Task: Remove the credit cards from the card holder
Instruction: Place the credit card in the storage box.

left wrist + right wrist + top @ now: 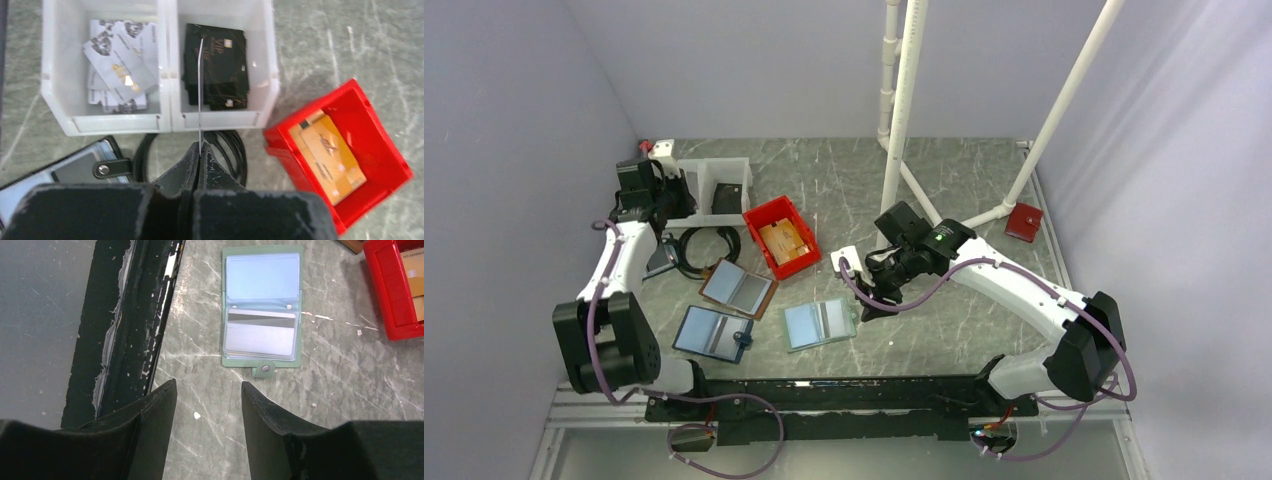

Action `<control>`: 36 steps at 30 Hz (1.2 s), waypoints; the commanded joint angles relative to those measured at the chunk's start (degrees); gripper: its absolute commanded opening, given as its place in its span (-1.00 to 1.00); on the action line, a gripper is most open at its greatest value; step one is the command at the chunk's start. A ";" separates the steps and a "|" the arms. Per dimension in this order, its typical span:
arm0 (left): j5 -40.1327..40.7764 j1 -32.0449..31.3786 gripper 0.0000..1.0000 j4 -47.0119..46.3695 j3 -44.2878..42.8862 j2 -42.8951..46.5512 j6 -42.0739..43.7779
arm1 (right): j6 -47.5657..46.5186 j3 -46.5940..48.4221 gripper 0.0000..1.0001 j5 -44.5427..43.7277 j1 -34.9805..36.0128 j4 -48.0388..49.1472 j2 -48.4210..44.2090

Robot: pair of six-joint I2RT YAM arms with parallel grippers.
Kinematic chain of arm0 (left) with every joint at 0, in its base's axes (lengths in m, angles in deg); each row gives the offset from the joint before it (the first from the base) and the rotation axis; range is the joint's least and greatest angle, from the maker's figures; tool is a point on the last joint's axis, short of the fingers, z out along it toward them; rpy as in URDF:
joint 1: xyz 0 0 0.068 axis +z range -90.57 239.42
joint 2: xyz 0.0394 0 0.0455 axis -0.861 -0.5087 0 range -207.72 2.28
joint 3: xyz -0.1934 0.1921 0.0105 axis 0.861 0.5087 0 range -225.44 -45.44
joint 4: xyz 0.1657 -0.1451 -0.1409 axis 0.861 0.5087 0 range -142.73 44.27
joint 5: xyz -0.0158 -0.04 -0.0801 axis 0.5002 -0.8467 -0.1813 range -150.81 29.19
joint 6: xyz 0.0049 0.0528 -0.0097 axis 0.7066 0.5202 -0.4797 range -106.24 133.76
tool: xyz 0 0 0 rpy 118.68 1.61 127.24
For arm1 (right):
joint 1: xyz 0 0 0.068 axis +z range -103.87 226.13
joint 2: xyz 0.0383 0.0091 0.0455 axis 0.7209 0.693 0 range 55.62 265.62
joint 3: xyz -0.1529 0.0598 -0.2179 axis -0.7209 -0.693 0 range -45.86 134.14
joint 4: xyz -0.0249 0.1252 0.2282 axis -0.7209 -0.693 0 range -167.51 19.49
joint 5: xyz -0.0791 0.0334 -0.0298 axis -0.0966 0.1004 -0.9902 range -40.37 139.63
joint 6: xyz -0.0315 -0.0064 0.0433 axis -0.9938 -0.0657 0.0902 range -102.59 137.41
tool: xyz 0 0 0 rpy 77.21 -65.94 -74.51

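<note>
The teal-edged card holder (261, 305) lies open on the table, its tab (263, 370) towards my right gripper. Its near panel holds a pale credit card (259, 337) with a grey stripe; the far panel looks empty. My right gripper (207, 385) is open and empty, a little short of the tab. In the top view the card holder (819, 324) lies left of my right gripper (869, 300). My left gripper (201, 147) is shut on a thin card (200, 90) seen edge-on, held over the white bin (167, 122). It also shows in the top view (669, 203).
The white bin holds grey-white cards (117, 70) on the left and black cards (217, 65) on the right. A red bin (764, 215) holds orange-tan cards (330, 150). A brown-edged folder (737, 288), a navy-edged folder (712, 333) and a black cable ring (704, 250) lie nearby. White pipes (904, 100) stand behind.
</note>
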 commanded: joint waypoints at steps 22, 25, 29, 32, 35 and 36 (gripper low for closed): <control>-11.05 11.10 -0.89 6.11 -22.60 -29.82 -0.20 | -1.23 -0.54 0.05 -1.81 2.41 0.66 1.99; -10.34 11.18 -0.68 8.93 -25.58 -32.27 -2.53 | -1.23 -0.50 0.05 -2.27 2.70 0.67 2.29; -3.83 11.21 -0.41 15.36 -30.97 -34.48 -8.12 | -1.32 -0.50 0.05 -2.54 2.81 0.64 2.71; -0.19 11.20 -0.27 17.74 -33.72 -33.49 -11.10 | -1.40 -0.50 0.05 -2.63 2.98 0.58 3.05; -0.24 11.21 -0.26 15.67 -32.28 -29.23 -12.78 | -1.40 -0.50 0.05 -2.82 3.09 0.56 3.24; -0.40 11.21 -0.25 14.17 -30.84 -27.26 -13.49 | -1.43 -0.50 0.05 -2.84 3.08 0.58 3.35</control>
